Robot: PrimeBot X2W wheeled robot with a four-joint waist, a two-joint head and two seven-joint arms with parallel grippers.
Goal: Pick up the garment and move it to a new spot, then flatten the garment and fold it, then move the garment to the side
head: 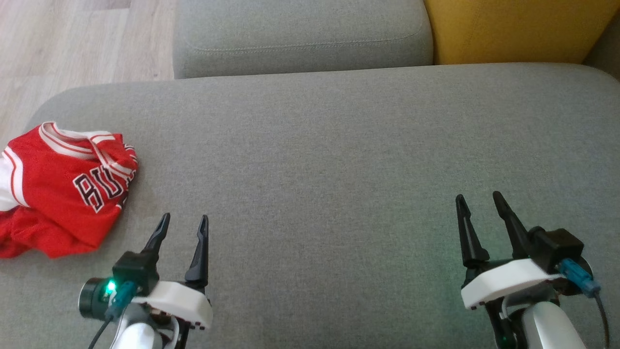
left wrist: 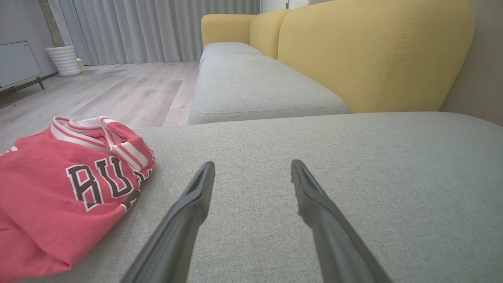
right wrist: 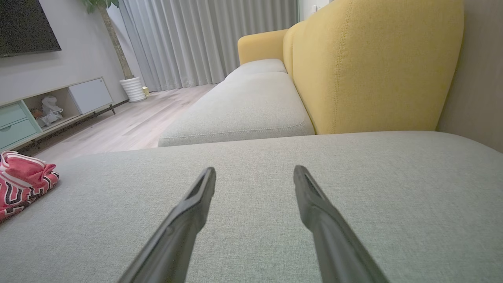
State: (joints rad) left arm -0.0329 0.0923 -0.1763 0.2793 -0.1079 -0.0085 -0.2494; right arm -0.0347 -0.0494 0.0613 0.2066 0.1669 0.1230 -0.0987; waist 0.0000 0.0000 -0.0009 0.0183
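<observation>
- The red jersey (head: 63, 189) lies crumpled in a loose heap at the left end of the grey seat cushion (head: 339, 160), close to the cushion's rounded corner.
- Its white-and-red striped trim is bunched along the top of the heap. Dark block letters outlined in white show on the side that faces the middle of the cushion. A white patch shows at its far left edge in the head view.
- Nothing touches the jersey; it rests on the cushion alone.
- The left gripper (head: 186, 217) hovers just beside the jersey, on its inner side and a little nearer the robot. Its two dark fingers are spread apart with nothing between them.
- In the left wrist view the jersey sits to the left of the fingers, and bare grey fabric lies in the gap.
- The right gripper (head: 478, 196) is well apart from the jersey, over the right part of the same cushion. Its fingers are likewise spread wide and hold nothing.
- Beyond the cushion lies a second grey cushion (head: 300, 34), with a yellow backrest (head: 518, 29) along its right.
- A pale wooden floor (head: 72, 43) runs past the jersey's end of the sofa.
- Further back, the wrist views show grey curtains (left wrist: 157, 27), a white ribbed pot (left wrist: 65, 59), a low cabinet (right wrist: 51, 106) and a dark screen (right wrist: 23, 25) on the wall.
</observation>
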